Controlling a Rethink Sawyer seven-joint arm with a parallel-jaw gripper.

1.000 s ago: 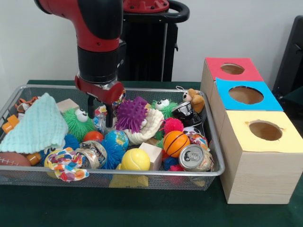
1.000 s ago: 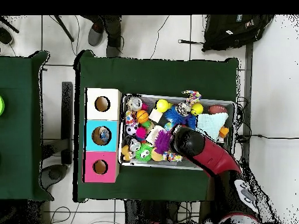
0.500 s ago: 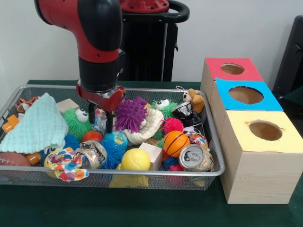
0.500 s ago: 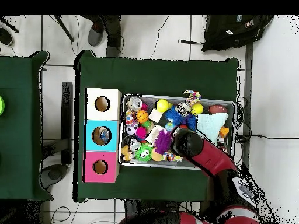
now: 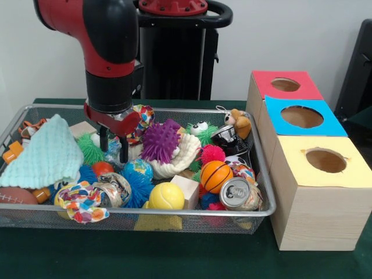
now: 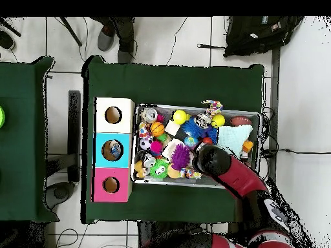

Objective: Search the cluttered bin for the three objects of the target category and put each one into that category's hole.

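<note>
The wire bin [image 5: 264, 168] is full of toys. My gripper [image 5: 113, 149] hangs open inside its back left part, with fingertips [image 5: 123, 156] just above a green spiky toy with eyes [image 5: 88, 149] and an orange ball [image 5: 102, 168]. Nothing is held between the fingers. A purple spiky ball [image 5: 161, 140] lies right of the gripper and a globe ball [image 5: 139, 170] in front of it. Beside the bin stand three boxes with round holes: red [image 5: 285, 85], blue [image 5: 301, 117] and yellow [image 5: 326, 160]. In the overhead view the arm [image 6: 213, 160] covers the gripper.
A pale green cloth [image 5: 40, 154] fills the bin's left end. Toward the front lie a yellow tennis ball [image 5: 166, 196], a wooden block [image 5: 188, 189], a small basketball [image 5: 216, 175] and a crushed can [image 5: 239, 193]. A teddy bear [image 5: 238, 122] sits at the back right.
The gripper has shifted left along the bin and dropped slightly, from beside the purple spiky ball to over the green spiky toy. It stays open.
</note>
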